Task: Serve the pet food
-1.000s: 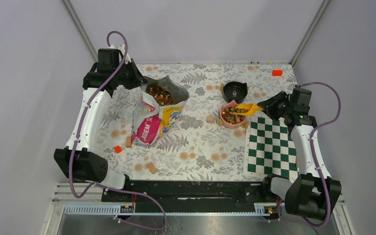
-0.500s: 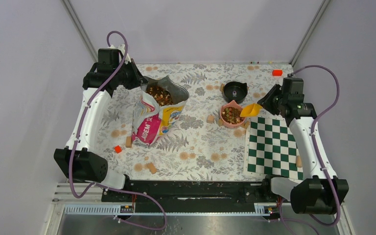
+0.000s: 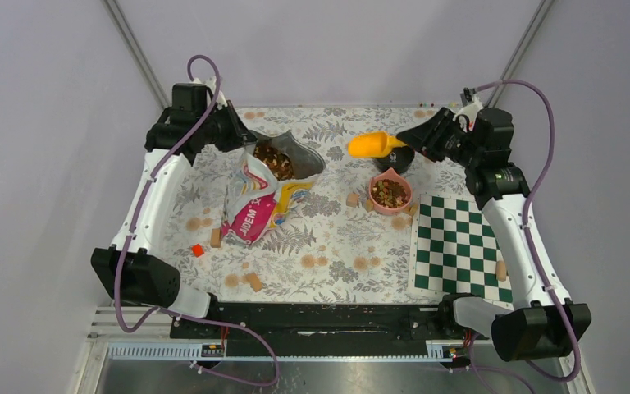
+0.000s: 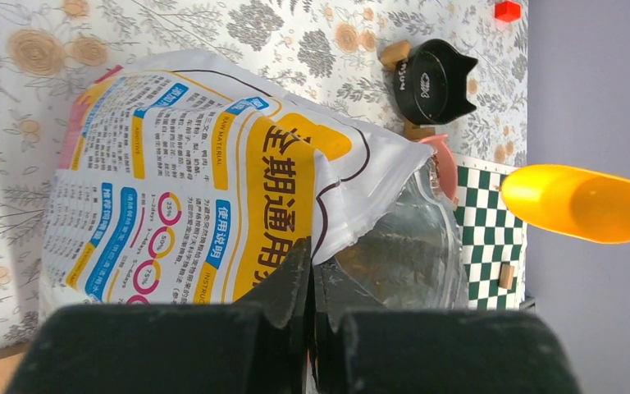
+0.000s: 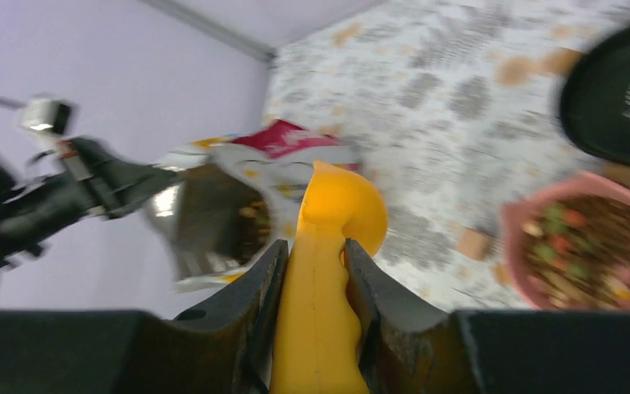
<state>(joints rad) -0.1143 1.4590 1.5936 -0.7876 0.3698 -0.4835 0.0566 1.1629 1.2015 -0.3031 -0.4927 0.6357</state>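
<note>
At the left of the desk (image 3: 328, 238), the left pincer (image 3: 244, 141) is clenched on the rim of the glossy cat-food bag (image 3: 254, 205). It holds the mouth up and open toward the middle of the scene. Pet food (image 3: 274, 159) shows inside that mouth as a dark, mixed heap of small pellets.

Right of the bag and clear of it, a yellow scoop (image 3: 369, 145) hangs above the desk, well off the surface. Its long axis runs roughly left to right, cup end toward the bag and handle toward the right arm. From the left wrist view the cup looks empty.

The right pincer (image 3: 410, 141) is clamped on the scoop's handle, one finger on each side of it, as the right wrist view shows plainly. Under the handle sits a black bowl (image 3: 400, 156), which appears to hold nothing. Nearer the arm bases, a pink bowl (image 3: 372, 195) already carries a good layer of pellets, beside the checkerboard mat (image 3: 459, 246).

The coming move likely turns on one line. The bag mouth lies to the left of the scoop's cup, almost in line with the handle's axis and slightly nearer the arm bases. A fresh load would therefore call for the right arm to reach leftward and dip, while the left arm holds the opening steady. The right arm alone carries the tool; the left arm is the nearer one to the bag.
</note>
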